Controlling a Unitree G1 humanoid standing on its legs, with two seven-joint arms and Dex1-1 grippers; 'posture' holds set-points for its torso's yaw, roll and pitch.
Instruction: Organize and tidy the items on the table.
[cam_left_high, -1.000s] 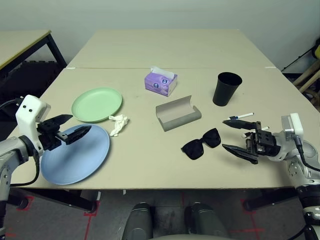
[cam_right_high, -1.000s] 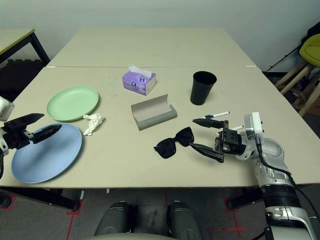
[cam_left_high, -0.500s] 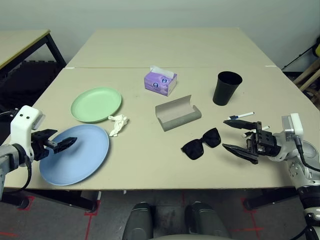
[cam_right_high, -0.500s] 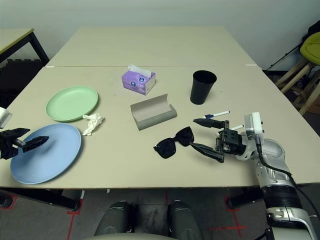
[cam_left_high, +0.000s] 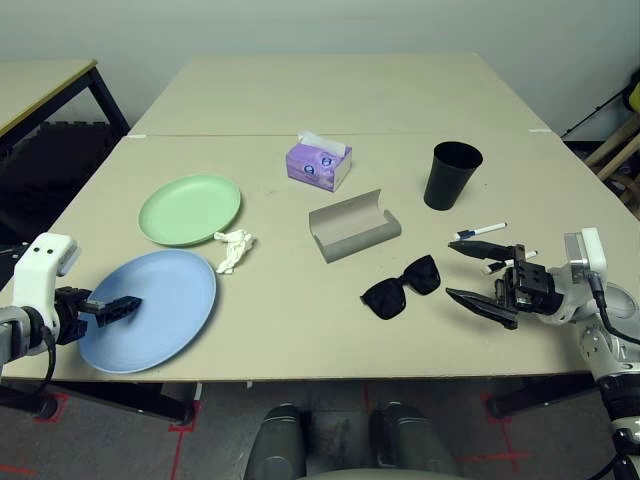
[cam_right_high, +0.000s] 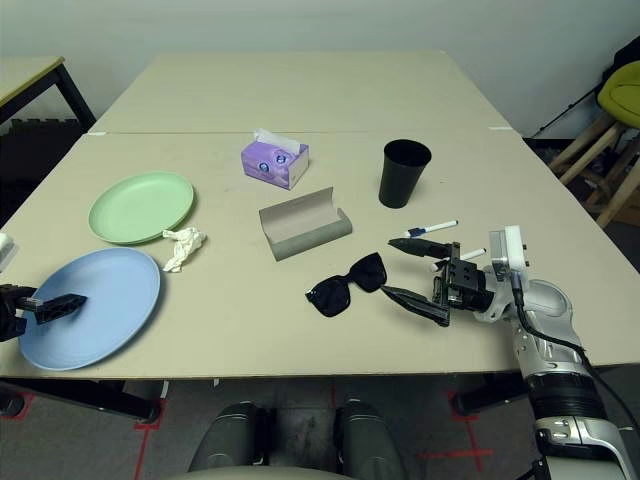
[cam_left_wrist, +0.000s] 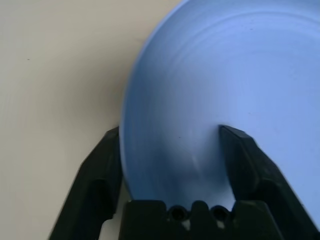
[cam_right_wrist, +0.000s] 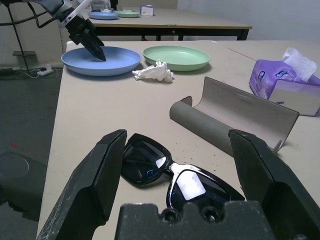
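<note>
Across the beige table (cam_left_high: 330, 320) you see your left gripper (cam_left_wrist: 170, 150) straddling the light blue plate (cam_left_high: 160, 305) rim at the near left corner, one finger under and one over, while your right gripper (cam_left_high: 478, 270) stands spread beside the black sunglasses (cam_left_high: 402, 286).

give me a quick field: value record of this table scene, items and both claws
table: pale beige tabletop
blue plate: near left corner, its rim between the left claw's fingers
left claw: one finger under the rim, one over the plate, not clamped
green plate: behind the blue plate
crumpled tissue: beside both plates
tissue box: purple, centre back
glasses case: open, centre
sunglasses: in front of the right claw
right claw: open, level, facing the sunglasses
tumbler: black, upright
pens: two, near right claw
</note>
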